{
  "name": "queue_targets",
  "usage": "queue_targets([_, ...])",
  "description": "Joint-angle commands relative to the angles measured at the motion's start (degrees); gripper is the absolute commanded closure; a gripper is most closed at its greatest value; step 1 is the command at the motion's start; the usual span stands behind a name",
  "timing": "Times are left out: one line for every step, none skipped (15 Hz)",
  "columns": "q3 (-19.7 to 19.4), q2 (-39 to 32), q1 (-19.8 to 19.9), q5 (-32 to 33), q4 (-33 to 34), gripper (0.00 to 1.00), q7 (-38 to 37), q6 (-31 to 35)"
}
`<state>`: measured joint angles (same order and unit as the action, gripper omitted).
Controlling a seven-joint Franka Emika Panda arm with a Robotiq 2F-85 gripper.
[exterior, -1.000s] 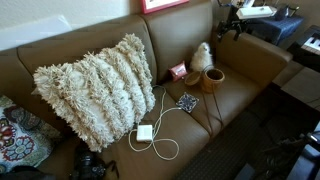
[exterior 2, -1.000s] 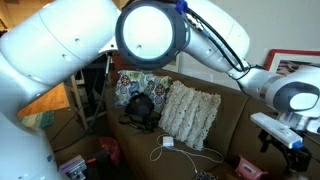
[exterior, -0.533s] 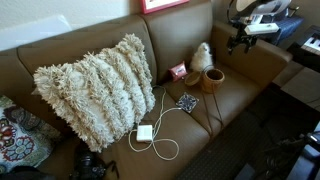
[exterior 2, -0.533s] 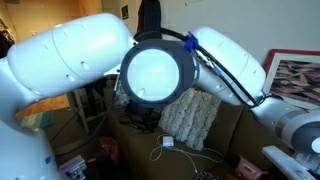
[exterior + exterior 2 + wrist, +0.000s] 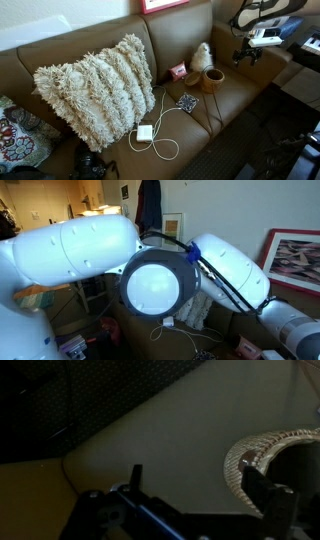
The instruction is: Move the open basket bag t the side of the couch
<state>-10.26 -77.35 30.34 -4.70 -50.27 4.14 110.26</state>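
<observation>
The open basket bag is a small round tan woven basket with a dark inside. It stands upright on the couch seat near the right arm. My gripper hangs in the air above the couch seat, right of the basket and apart from it. In the wrist view the gripper is open and empty, with its dark fingers wide apart. The basket's woven rim shows at the right, beside one finger. The arm hides the basket in an exterior view.
A cream fuzzy cone and a small pink box stand just behind the basket. A small patterned item, a white charger with its cable and a big shaggy pillow lie to the left. The robot arm fills an exterior view.
My gripper has moved down and forward over the couch seat. The arm has swung to cover more of an exterior view. The basket has not moved.
</observation>
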Motion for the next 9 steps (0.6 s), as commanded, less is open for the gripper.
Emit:
queue_targets([0.7,-3.3,1.3,0.5,5.6,0.0,0.8,-4.8])
queue_targets([0.9,-3.4,1.3,0.4,6.2,0.0,1.0,-5.2])
queue_targets([0.9,-2.5,0.9,-0.3,5.1,0.0,1.6,-5.2])
queue_targets([1.3,-2.0,0.6,-0.6,5.1,0.0,2.0,-5.2])
queue_targets([1.7,-1.8,0.3,-0.7,5.4,0.0,2.2,-5.4])
queue_targets([2.1,-1.8,0.1,-0.8,6.0,0.0,2.2,-5.5])
queue_targets([2.5,-1.8,-0.2,-0.8,6.6,0.0,2.2,-5.6])
queue_targets([3.0,-2.0,-0.6,-0.8,7.3,0.0,2.0,-5.9])
queue_targets([3.4,-2.1,-0.9,-0.7,7.8,0.0,1.8,-6.0])
